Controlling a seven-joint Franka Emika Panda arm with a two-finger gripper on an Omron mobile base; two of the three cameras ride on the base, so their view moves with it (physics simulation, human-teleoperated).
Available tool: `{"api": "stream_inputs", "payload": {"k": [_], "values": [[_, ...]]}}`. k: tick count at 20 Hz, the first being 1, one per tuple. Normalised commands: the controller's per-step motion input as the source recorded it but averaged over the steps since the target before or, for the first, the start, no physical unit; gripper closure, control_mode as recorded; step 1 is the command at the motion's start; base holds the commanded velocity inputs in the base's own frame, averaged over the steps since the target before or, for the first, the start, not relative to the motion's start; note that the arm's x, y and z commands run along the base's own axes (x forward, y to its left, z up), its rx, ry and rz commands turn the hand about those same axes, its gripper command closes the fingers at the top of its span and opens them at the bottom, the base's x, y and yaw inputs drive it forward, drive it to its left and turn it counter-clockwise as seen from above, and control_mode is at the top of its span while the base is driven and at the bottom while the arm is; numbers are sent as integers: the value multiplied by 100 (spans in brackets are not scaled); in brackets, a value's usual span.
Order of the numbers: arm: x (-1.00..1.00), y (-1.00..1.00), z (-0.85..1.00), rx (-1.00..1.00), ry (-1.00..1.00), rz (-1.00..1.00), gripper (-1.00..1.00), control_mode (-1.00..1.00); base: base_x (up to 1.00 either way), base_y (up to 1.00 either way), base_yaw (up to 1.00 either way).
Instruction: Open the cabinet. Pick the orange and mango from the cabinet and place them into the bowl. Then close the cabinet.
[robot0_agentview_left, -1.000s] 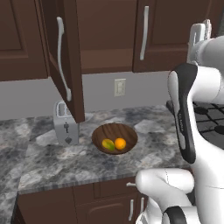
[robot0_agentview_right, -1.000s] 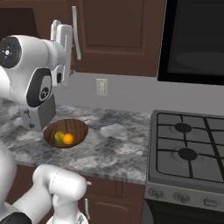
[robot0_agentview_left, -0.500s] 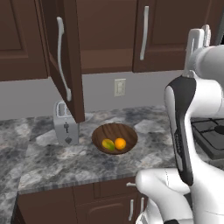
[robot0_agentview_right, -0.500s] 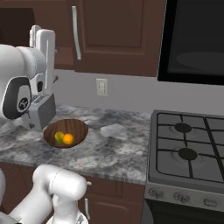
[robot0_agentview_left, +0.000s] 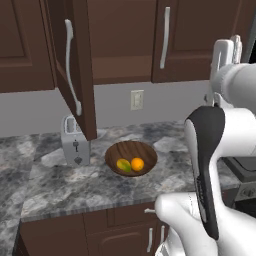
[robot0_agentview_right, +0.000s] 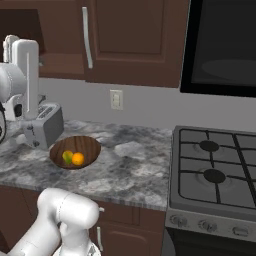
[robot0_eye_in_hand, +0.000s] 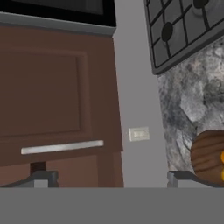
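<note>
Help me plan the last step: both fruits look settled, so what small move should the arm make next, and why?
Probably swing the gripper left toward the open door of the cabinet to push it shut. The orange and mango already lie in the bowl, and that door stands out over the toaster.

Cabinet (robot0_agentview_left: 125, 40): left door (robot0_agentview_left: 75, 65) swung open toward the camera, edge-on; right door (robot0_agentview_left: 200, 40) shut, its silver bar handle (robot0_agentview_left: 164, 37) vertical. Bowl (robot0_agentview_left: 131, 158) sits on the granite counter (robot0_agentview_left: 65, 185), just right of the silver toaster (robot0_agentview_left: 75, 147). Inside the bowl, mango (robot0_agentview_left: 123, 165) and orange (robot0_agentview_left: 137, 164) lie side by side, touching, mango to the left. Wall outlet (robot0_agentview_left: 136, 99) above the bowl. White arm (robot0_agentview_left: 215, 160) fills the right foreground.
</note>
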Motion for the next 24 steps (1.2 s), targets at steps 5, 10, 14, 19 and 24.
{"api": "stream_inputs", "payload": {"k": [5, 10, 14, 19, 24], "values": [[-45, 41, 0, 0, 0, 0, -100, -100, 0, 0, 0], [-43, 46, 0, 0, -2, 0, -100, -100, 0, 0, 0], [-45, 35, 0, 0, -3, 0, -100, -100, 0, 0, 0], [-37, 46, -1, -1, -5, 0, -100, -100, 0, 0, 0], [-19, 54, -8, -3, -7, 0, -100, -100, 0, 0, 0]]}}
